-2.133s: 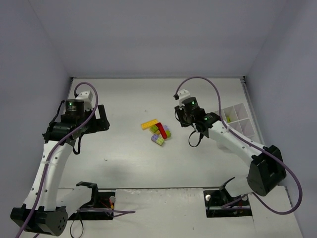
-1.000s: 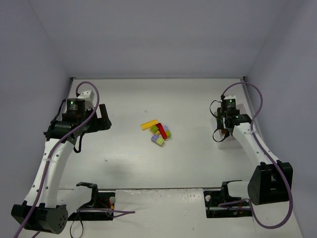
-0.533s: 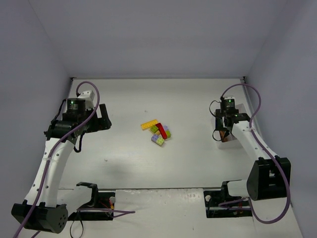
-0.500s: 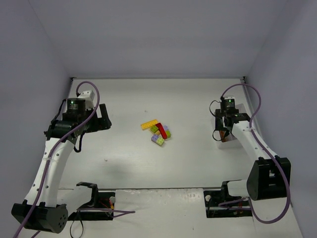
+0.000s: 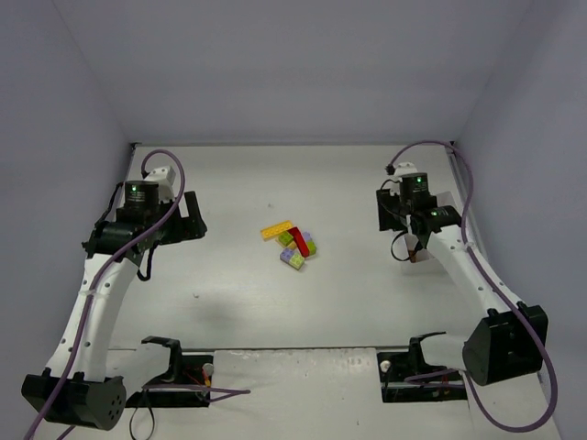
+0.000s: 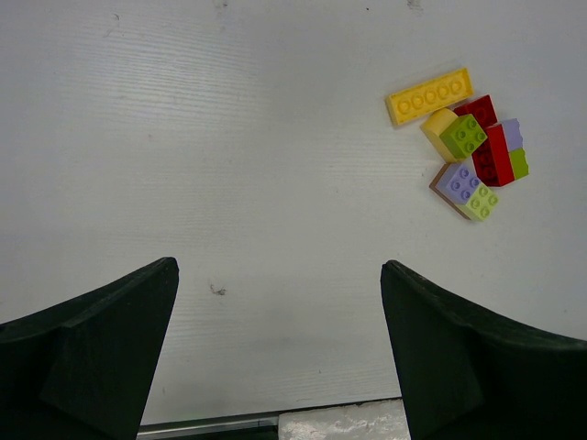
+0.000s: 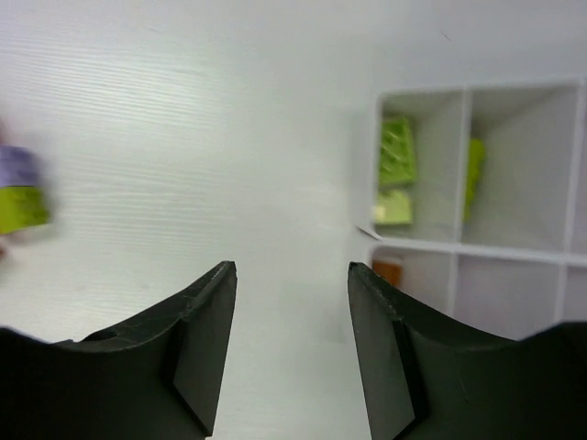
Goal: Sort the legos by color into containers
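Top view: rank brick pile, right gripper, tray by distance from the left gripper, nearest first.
1. brick pile, table centre, just right of the left gripper.
2. right gripper, farther right.
3. tray, far right, partly hidden.

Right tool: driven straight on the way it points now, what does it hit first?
Most likely the bare table: the right tool frames plain surface just left of the tray. The tray's near corner sits close beside that line; depth is unclear, so a graze is possible.
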`<state>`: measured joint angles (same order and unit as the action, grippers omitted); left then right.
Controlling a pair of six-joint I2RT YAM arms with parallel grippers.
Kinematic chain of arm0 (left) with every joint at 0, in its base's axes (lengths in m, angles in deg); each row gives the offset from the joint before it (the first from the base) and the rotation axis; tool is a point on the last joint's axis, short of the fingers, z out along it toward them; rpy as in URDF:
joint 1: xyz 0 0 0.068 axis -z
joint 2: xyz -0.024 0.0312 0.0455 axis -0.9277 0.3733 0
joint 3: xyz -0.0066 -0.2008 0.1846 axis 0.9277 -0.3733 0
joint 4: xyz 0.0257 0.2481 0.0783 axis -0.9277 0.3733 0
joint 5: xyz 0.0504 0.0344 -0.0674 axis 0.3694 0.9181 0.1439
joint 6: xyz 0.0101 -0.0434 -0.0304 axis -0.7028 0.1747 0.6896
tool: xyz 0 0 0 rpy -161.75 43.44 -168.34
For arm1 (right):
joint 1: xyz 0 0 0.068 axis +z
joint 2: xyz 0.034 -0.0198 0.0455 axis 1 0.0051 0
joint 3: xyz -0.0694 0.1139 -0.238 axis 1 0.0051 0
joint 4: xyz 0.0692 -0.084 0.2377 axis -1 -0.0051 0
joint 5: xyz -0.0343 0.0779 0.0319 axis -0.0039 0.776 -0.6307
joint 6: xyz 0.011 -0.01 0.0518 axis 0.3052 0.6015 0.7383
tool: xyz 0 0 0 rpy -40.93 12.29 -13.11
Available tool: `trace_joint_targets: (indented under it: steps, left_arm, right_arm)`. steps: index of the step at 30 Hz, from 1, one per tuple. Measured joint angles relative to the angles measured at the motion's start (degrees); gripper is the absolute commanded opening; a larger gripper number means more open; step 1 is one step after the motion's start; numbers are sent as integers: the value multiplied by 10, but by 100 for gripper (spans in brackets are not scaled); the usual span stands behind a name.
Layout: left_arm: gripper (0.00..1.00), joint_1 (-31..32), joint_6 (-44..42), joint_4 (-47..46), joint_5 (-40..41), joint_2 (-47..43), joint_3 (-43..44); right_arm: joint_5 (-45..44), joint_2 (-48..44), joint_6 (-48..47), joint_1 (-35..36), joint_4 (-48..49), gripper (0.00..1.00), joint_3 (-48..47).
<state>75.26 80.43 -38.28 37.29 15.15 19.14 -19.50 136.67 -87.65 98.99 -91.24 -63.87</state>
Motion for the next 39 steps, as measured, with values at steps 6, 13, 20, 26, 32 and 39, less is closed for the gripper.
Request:
trace_joint_targets:
  steps: [6, 13, 20, 26, 32, 39]
  left_arm:
    - [85, 0, 0, -1, 0, 0, 0]
    - [85, 0, 0, -1, 0, 0, 0]
    - [85, 0, 1, 0, 0, -2, -3]
    - [85, 0, 1, 2, 0, -9, -12]
    - [85, 0, 1, 3, 1, -17, -19]
    - [85, 0, 1, 14, 9, -22, -23]
  right_arm:
    - [64, 26, -1, 108, 42, 50, -54]
    - [92, 169, 9, 207, 90, 50, -119]
    - [120, 320, 7, 265, 119, 79, -222]
    - [148, 411, -44, 298, 132, 82, -293]
    - [185, 457, -159, 313, 134, 78, -315]
    - [201, 516, -261, 313, 104, 78, -370]
